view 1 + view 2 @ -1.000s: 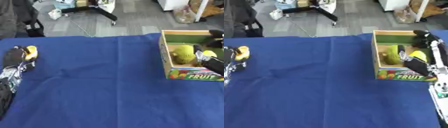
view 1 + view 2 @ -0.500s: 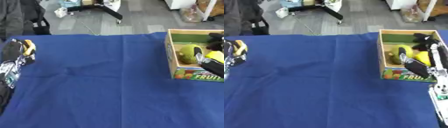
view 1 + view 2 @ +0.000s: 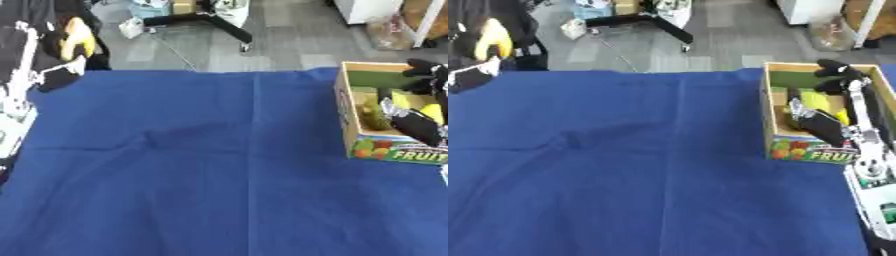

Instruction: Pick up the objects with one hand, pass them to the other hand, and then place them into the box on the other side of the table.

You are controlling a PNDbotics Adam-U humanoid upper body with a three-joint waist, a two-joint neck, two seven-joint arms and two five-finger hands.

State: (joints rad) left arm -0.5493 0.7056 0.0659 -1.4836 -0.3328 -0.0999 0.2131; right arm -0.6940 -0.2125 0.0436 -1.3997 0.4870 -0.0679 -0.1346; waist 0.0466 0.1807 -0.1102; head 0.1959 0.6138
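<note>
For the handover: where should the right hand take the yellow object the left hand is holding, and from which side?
Take its upper end, coming from the right. The yellow object looks elongated and stands roughly upright at the far left, and the left robot hand covers its lower part, so only the top is bare. It looks like a banana. The right robot hand is over the fruit box.

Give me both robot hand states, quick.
Left robot hand: shut on the yellow object.
Right robot hand: over the box, open.
</note>
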